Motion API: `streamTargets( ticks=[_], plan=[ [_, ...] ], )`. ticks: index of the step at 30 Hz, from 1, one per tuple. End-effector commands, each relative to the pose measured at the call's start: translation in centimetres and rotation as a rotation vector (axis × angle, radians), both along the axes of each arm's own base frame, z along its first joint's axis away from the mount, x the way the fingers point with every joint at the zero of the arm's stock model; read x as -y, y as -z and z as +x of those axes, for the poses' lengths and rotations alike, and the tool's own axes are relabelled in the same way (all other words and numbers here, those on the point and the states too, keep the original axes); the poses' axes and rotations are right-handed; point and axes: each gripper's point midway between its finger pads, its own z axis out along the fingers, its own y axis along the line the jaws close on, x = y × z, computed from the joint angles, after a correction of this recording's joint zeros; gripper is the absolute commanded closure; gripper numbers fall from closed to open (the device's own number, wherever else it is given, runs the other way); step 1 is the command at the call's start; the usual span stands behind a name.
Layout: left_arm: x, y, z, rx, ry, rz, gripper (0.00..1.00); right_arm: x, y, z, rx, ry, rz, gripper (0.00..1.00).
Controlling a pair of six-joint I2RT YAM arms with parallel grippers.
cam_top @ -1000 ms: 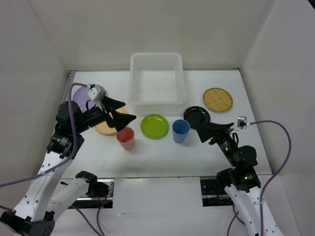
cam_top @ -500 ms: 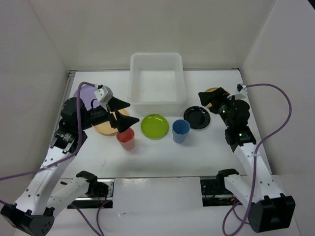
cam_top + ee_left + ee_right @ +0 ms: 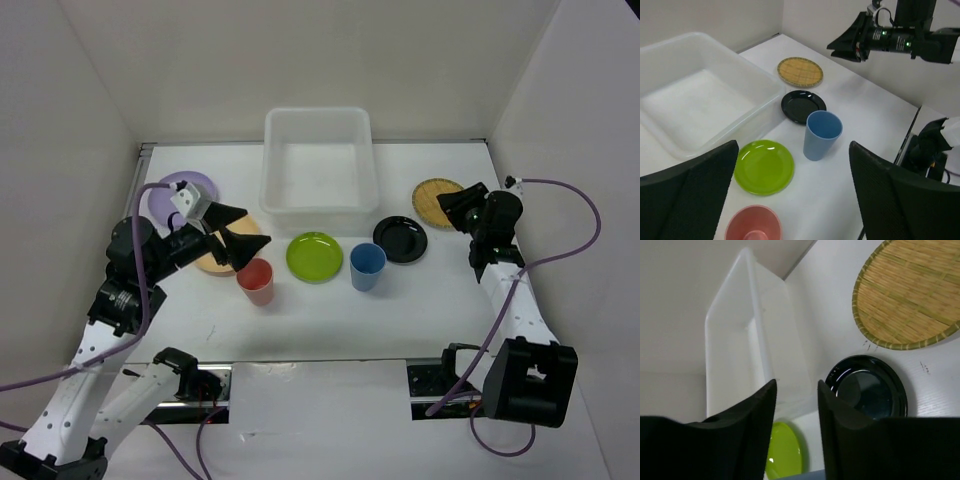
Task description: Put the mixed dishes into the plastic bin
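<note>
The plastic bin (image 3: 268, 170) stands at the back centre with nothing in it. In front of it lie a lime green plate (image 3: 314, 256), a black plate (image 3: 401, 240), a blue cup (image 3: 367, 266) and a red cup (image 3: 255, 281). A lavender plate (image 3: 170, 190) lies back left, and a tan woven disc (image 3: 432, 198) back right. My left gripper (image 3: 243, 230) hangs open over the partly hidden peach plate (image 3: 212, 264), just above the red cup (image 3: 752, 227). My right gripper (image 3: 452, 208) hovers at the disc's near right edge, jaws narrowly open and holding nothing (image 3: 796, 385).
White walls close in the table on the left, back and right. The right arm's purple cable (image 3: 580, 215) loops along the right wall. The left wrist view shows the green plate (image 3: 763, 166), the blue cup (image 3: 822, 135) and the bin's wall (image 3: 765, 95) ahead.
The right arm swung from near the black plate to the back right, beside the woven disc, and its jaws narrowed. The left gripper shifted slightly and closed a little.
</note>
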Motion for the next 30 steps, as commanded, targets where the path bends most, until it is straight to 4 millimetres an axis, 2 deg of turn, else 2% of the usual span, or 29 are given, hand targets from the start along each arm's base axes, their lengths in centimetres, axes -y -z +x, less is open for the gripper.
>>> streamTargets(
  ticks=[1, 2, 3, 4, 5, 6, 7, 8, 10, 11, 12, 13, 14, 17, 18, 20, 21, 22, 23, 24, 25, 26, 27, 28, 29, 30],
  plan=[
    [-1.0, -1.5, 0.7, 0.047, -0.088, -0.044, 0.0, 0.5, -1.8, 0.9, 0.051, -0.01, -0.018, 0.53],
    [-1.1, -2.9, 0.6, 0.062, -0.088, -0.051, 0.02, 0.5, -1.8, 0.9, 0.051, -0.01, -0.018, 0.5],
    [-1.3, -3.4, 1.3, 0.06, -0.112, -0.04, 0.14, 0.5, -1.8, 0.9, 0.052, -0.013, -0.029, 0.48],
    [-0.9, -2.9, 2.9, 0.017, -0.122, -0.01, 0.45, 0.5, -1.4, 1.0, 0.043, -0.013, -0.027, 0.46],
    [-0.7, -3.3, 3.5, 0.005, -0.122, -0.005, 0.87, 0.4, -1.7, 1.1, 0.052, -0.022, -0.026, 0.46],
    [-0.9, -4.8, 4.0, 0.024, -0.135, -0.025, 0.93, 0.6, -1.7, 1.0, 0.053, -0.021, -0.024, 0.46],
    [-0.4, -4.9, 4.7, 0.014, -0.121, -0.036, 0.95, 0.6, -1.8, 1.3, 0.053, -0.021, -0.024, 0.45],
    [-0.6, -5.8, 5.2, 0.033, -0.133, -0.057, 0.95, 0.4, -1.5, 1.4, 0.045, -0.036, -0.027, 0.45],
    [-1.4, -7.5, 6.6, 0.026, -0.178, -0.084, 0.29, 0.3, -1.9, 1.6, 0.047, -0.052, -0.035, 0.42],
    [-1.6, -8.0, 7.1, 0.009, -0.191, -0.088, 0.26, 0.1, -1.7, 1.4, 0.036, -0.061, -0.03, 0.42],
    [-2.2, -7.5, 8.9, -0.028, -0.229, -0.074, 0.26, 0.2, -2.1, 1.5, 0.045, -0.064, -0.042, 0.42],
    [-2.9, -8.6, 9.5, -0.027, -0.266, -0.091, 0.32, 0.0, -1.7, 1.6, 0.036, -0.073, -0.037, 0.41],
    [-4.3, -8.0, 11.1, -0.063, -0.334, -0.097, 0.45, 0.0, -1.7, 1.6, 0.036, -0.073, -0.037, 0.41],
    [-7.6, -7.1, 13.5, -0.144, -0.481, -0.171, 0.81, -0.5, -1.2, 1.8, 0.027, -0.11, -0.023, 0.4],
    [-10.4, -5.7, 15.2, -0.197, -0.567, -0.181, 0.81, -0.7, -1.2, 1.7, 0.028, -0.12, -0.02, 0.38],
    [-12.0, -3.9, 16.2, -0.299, -0.559, -0.239, 0.73, -1.0, -0.8, 2.0, 0.016, -0.139, -0.01, 0.37],
    [-13.0, -2.3, 17.4, -0.356, -0.554, -0.262, 0.61, -1.0, -0.7, 1.9, 0.007, -0.139, -0.008, 0.37],
    [-15.7, -1.4, 18.1, -0.398, -0.585, -0.329, 0.58, -1.0, -1.1, 2.0, 0.017, -0.139, -0.01, 0.37],
    [-15.8, -0.7, 18.1, -0.435, -0.537, -0.347, 0.56, -1.0, -1.1, 2.0, 0.019, -0.142, -0.021, 0.34],
    [-16.8, 1.0, 19.0, -0.483, -0.549, -0.363, 0.52, -0.6, -1.2, 2.1, 0.002, -0.124, -0.023, 0.33],
    [-18.6, 1.7, 19.4, -0.498, -0.585, -0.375, 0.52, -0.3, -1.2, 2.1, -0.006, -0.109, -0.035, 0.3],
    [-19.5, 3.9, 20.0, -0.555, -0.597, -0.383, 0.57, 0.2, -1.5, 2.3, -0.006, -0.083, -0.045, 0.22],
    [-20.5, 5.2, 20.2, -0.588, -0.621, -0.399, 0.59, 0.3, -1.3, 2.2, -0.015, -0.078, -0.056, 0.2],
    [-22.5, 6.1, 20.2, -0.605, -0.668, -0.415, 0.63, 0.4, -1.7, 2.3, -0.011, -0.08, -0.065, 0.2],
    [-23.3, 8.0, 20.3, -0.641, -0.69, -0.425, 0.66, 0.6, -2.4, 2.5, 0.003, -0.071, -0.071, 0.19],
    [-24.0, 8.8, 20.3, -0.66, -0.707, -0.432, 0.66, 0.5, -2.5, 2.3, 0.0, -0.071, -0.071, 0.18]
  ],
)
